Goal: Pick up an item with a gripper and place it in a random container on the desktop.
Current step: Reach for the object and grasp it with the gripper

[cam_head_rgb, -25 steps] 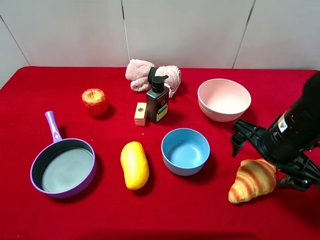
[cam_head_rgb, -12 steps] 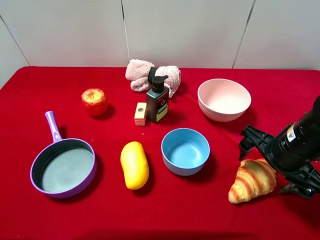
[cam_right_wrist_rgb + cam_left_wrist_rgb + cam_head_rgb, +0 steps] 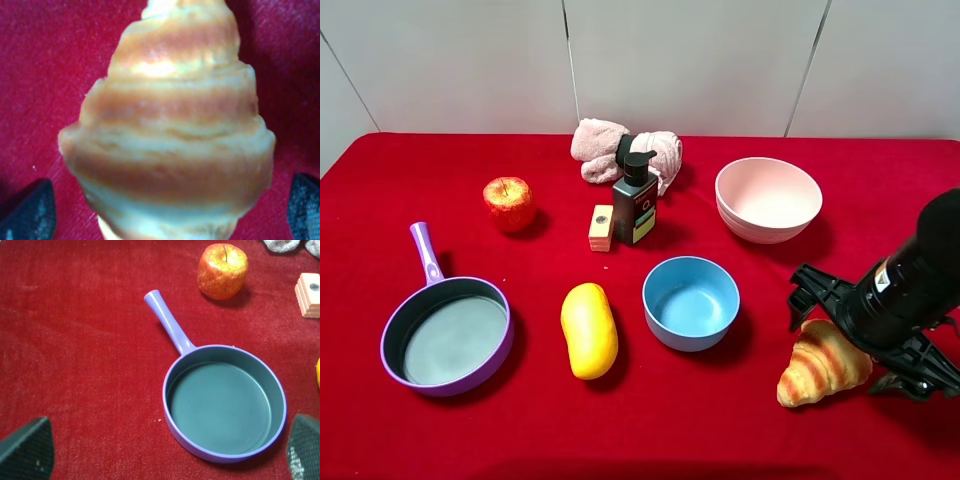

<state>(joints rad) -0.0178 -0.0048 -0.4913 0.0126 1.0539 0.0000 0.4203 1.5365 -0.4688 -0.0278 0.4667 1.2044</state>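
Note:
The golden-brown striped croissant (image 3: 818,364) lies on the red cloth desktop (image 3: 420,180) at the front right. My right gripper (image 3: 856,338) is open just above it, one black finger (image 3: 804,290) on the far side and the other on the near right. In the right wrist view the croissant (image 3: 170,130) fills the frame between the two fingertips (image 3: 27,210), with a gap on each side. The pale pink bowl (image 3: 768,198) stands empty behind the croissant. My left gripper (image 3: 165,452) is open, tilted toward the purple pan from off to the side, and is outside the exterior view.
A blue bowl (image 3: 690,302) sits left of the croissant, with a yellow mango (image 3: 589,330) further left. The purple pan (image 3: 448,335) (image 3: 225,405) is at the front left. An apple (image 3: 509,203), a wooden block (image 3: 602,228), a soap bottle (image 3: 635,200) and a pink towel (image 3: 625,150) stand at the back.
My right gripper has shifted and lowered over the croissant, and the arm now covers its right end. The croissant has not moved.

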